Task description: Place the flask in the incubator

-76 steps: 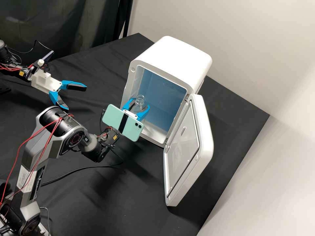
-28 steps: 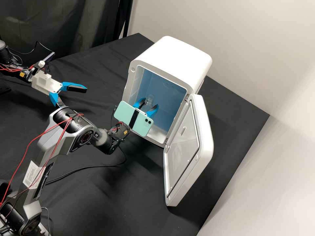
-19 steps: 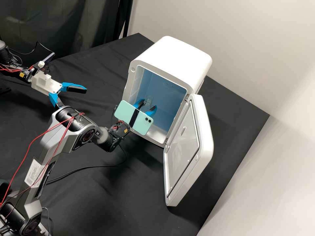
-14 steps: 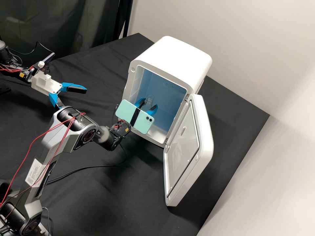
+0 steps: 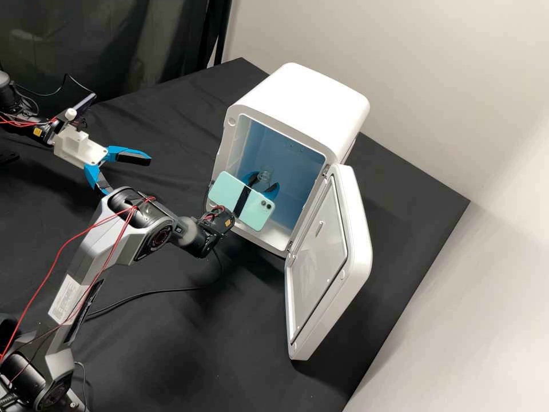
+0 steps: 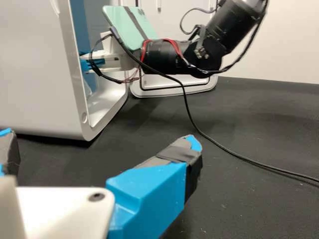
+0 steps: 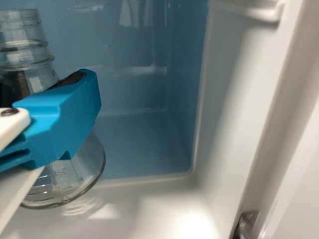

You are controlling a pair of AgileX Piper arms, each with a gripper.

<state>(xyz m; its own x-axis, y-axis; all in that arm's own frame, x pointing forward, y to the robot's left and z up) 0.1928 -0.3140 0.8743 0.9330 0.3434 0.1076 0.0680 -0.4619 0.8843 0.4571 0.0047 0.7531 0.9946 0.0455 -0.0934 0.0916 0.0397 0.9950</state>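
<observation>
Glass flask (image 7: 64, 181): probably light, slick, fragile. Right tool (image 5: 262, 182) clamped at neck inside incubator (image 5: 309, 103); left tool (image 5: 126, 170) apart.

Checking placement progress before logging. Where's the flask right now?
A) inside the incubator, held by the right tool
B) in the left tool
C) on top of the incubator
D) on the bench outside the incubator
A: the right tool grips the flask inside the blue-lined incubator.
</observation>
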